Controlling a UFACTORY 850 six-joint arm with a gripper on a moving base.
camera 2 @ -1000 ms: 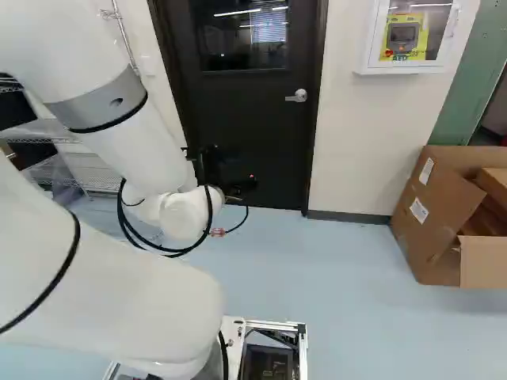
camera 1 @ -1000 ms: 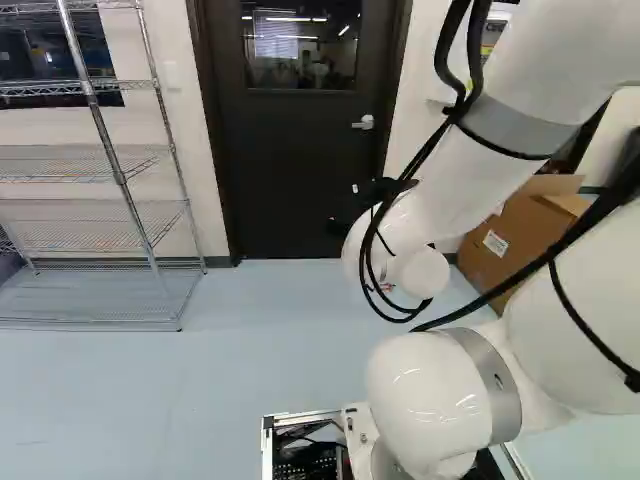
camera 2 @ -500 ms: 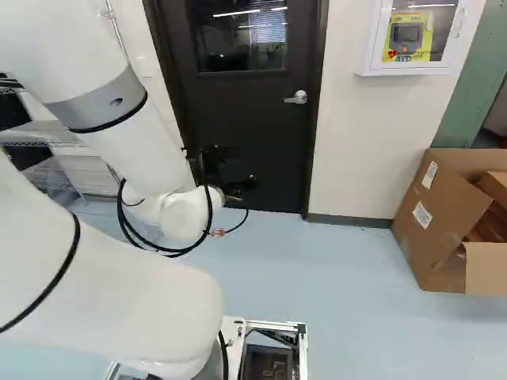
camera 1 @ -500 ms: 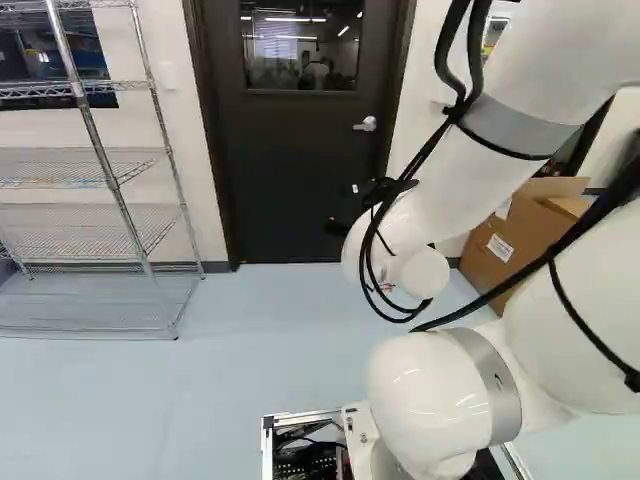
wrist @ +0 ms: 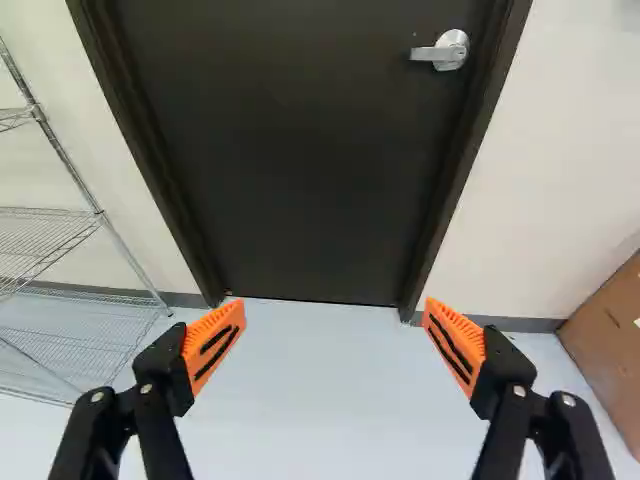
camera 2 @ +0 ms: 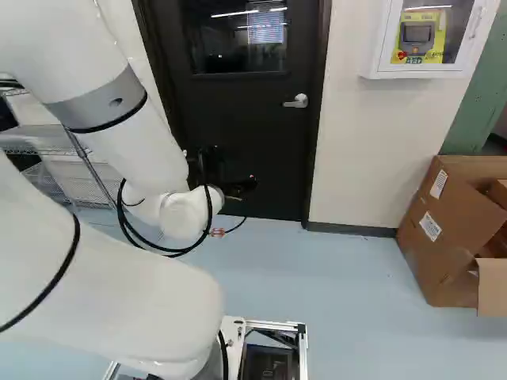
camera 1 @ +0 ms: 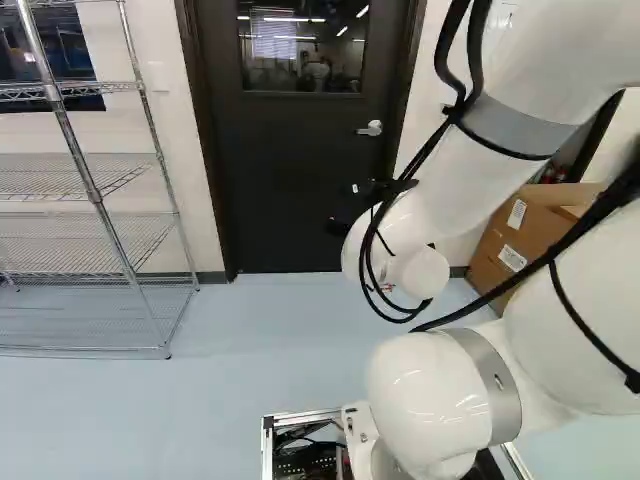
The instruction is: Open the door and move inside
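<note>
Left base view: a flat, dark door [camera 1: 290,180] looks shut beyond the glossy white arm [camera 1: 465,190], near wire shelving [camera 1: 70,175]. Right base view: the door's smooth metal handle [camera 2: 297,101] sits above the arm's bent wrist; a creased cardboard box [camera 2: 447,237] stands at the right. Wrist view: the gripper [wrist: 333,308], ribbed orange pads [wrist: 205,330] spread wide, holds nothing, probably to leave room for the handle ahead.

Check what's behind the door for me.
Its window shows bright light strips, seen through it or reflected, I cannot tell. The closed door hides everything behind its solid lower part.
</note>
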